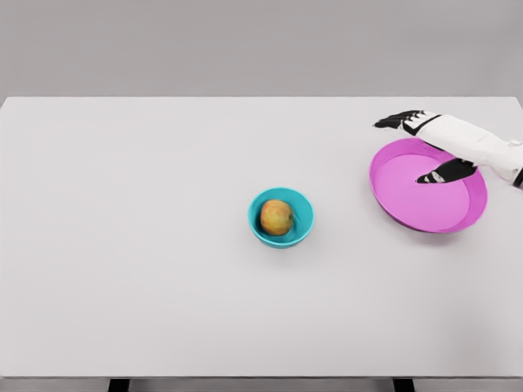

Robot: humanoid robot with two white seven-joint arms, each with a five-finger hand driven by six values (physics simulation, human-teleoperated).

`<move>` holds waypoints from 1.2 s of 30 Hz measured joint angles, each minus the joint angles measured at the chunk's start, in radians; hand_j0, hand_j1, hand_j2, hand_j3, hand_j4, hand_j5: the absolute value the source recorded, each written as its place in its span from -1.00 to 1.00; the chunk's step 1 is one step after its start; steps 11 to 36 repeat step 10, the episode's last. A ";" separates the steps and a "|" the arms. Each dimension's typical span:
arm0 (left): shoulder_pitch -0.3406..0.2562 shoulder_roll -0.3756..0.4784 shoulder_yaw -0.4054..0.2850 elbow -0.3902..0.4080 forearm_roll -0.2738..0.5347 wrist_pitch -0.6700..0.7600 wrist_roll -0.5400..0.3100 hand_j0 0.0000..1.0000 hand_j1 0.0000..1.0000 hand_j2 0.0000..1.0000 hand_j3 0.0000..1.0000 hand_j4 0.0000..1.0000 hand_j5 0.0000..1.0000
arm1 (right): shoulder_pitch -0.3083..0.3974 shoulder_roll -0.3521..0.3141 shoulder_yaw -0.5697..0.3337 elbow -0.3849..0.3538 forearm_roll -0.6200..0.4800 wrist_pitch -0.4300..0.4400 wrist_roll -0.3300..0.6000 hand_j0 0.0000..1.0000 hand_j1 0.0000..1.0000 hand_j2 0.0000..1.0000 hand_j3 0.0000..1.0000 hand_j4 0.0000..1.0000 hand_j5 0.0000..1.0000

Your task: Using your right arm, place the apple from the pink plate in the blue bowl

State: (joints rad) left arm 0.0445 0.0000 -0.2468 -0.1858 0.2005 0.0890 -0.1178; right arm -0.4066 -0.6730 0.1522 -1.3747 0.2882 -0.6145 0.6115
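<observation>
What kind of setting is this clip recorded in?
Most likely a bare simulated tabletop test scene, not a real room: a plain white table against a blank grey backdrop, holding only a small blue bowl with a yellow-red apple in it and a pink round plate under the robot's white right hand.

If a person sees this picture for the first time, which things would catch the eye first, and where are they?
First the apple, sitting inside the blue bowl near the middle of the white table. Then the bright pink plate at the right, with nothing on it, and the right hand held over its far edge, fingers spread and holding nothing.
</observation>
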 measured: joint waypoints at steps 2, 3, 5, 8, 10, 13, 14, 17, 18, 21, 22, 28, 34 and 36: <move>0.000 0.000 0.000 0.000 0.000 0.000 0.000 1.00 1.00 1.00 1.00 1.00 1.00 | 0.023 -0.003 -0.043 0.006 0.003 0.000 0.000 1.00 1.00 1.00 1.00 1.00 1.00; 0.000 0.000 0.000 0.000 0.000 0.000 0.000 1.00 1.00 1.00 1.00 1.00 1.00 | 0.031 -0.004 -0.057 0.006 0.003 0.000 0.000 1.00 1.00 1.00 1.00 1.00 1.00; 0.000 0.000 0.000 0.000 0.000 0.000 0.000 1.00 1.00 1.00 1.00 1.00 1.00 | 0.032 -0.005 -0.073 0.008 0.004 0.001 0.000 1.00 1.00 1.00 1.00 1.00 1.00; 0.000 0.000 0.000 0.000 0.000 0.000 0.000 1.00 1.00 1.00 1.00 1.00 1.00 | 0.037 -0.006 -0.084 0.010 0.005 0.001 0.000 1.00 1.00 1.00 1.00 1.00 1.00; -0.002 0.000 -0.001 0.000 0.000 -0.001 0.000 1.00 1.00 1.00 1.00 1.00 1.00 | 0.037 -0.006 -0.087 0.010 0.006 0.001 0.000 1.00 1.00 1.00 1.00 1.00 1.00; -0.002 0.000 -0.001 0.000 0.000 -0.001 0.000 1.00 1.00 1.00 1.00 1.00 1.00 | 0.037 -0.006 -0.087 0.010 0.006 0.001 0.000 1.00 1.00 1.00 1.00 1.00 1.00; -0.002 0.000 -0.001 0.000 0.000 -0.001 0.000 1.00 1.00 1.00 1.00 1.00 1.00 | 0.037 -0.006 -0.087 0.010 0.006 0.001 0.000 1.00 1.00 1.00 1.00 1.00 1.00; -0.002 0.000 -0.001 0.000 0.000 -0.001 0.000 1.00 1.00 1.00 1.00 1.00 1.00 | 0.037 -0.006 -0.087 0.010 0.006 0.001 0.000 1.00 1.00 1.00 1.00 1.00 1.00; -0.002 0.000 -0.001 0.000 0.000 -0.001 0.000 1.00 1.00 1.00 1.00 1.00 1.00 | 0.037 -0.006 -0.087 0.010 0.006 0.001 0.000 1.00 1.00 1.00 1.00 1.00 1.00; -0.002 0.000 -0.001 0.000 0.000 -0.001 0.000 1.00 1.00 1.00 1.00 1.00 1.00 | 0.037 -0.006 -0.087 0.010 0.006 0.001 0.000 1.00 1.00 1.00 1.00 1.00 1.00; -0.002 0.000 -0.001 0.000 0.000 -0.001 0.000 1.00 1.00 1.00 1.00 1.00 1.00 | 0.037 -0.006 -0.087 0.010 0.006 0.001 0.000 1.00 1.00 1.00 1.00 1.00 1.00; -0.002 0.000 -0.001 0.000 0.000 -0.001 0.000 1.00 1.00 1.00 1.00 1.00 1.00 | 0.037 -0.006 -0.087 0.010 0.006 0.001 0.000 1.00 1.00 1.00 1.00 1.00 1.00; -0.002 0.000 -0.001 0.000 0.000 -0.001 0.000 1.00 1.00 1.00 1.00 1.00 1.00 | 0.037 -0.006 -0.087 0.010 0.006 0.001 0.000 1.00 1.00 1.00 1.00 1.00 1.00; -0.002 0.000 -0.001 0.000 0.000 -0.001 0.000 1.00 1.00 1.00 1.00 1.00 1.00 | 0.037 -0.006 -0.087 0.010 0.006 0.001 0.000 1.00 1.00 1.00 1.00 1.00 1.00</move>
